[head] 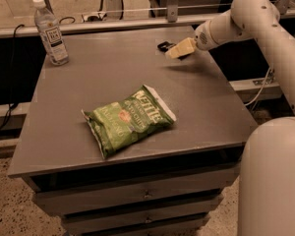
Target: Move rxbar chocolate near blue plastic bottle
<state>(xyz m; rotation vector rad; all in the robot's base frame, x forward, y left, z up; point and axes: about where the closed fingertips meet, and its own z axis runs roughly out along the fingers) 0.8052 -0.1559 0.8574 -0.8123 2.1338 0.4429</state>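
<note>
The rxbar chocolate (163, 46), a small black wrapper, sticks out to the left of my gripper (179, 49) at the far right of the grey table (103, 77). The gripper is still mostly open over it, just above the tabletop, with a shadow below. The blue plastic bottle (50, 31), clear with a white cap and white label, stands upright at the table's far left corner, well apart from the gripper.
A big green crinkly chip bag (128, 119) lies in the middle of the table towards the front. My white arm (250, 14) reaches in from the right. A rail and cables (93, 17) run behind the table. Drawers (137, 195) sit below the tabletop.
</note>
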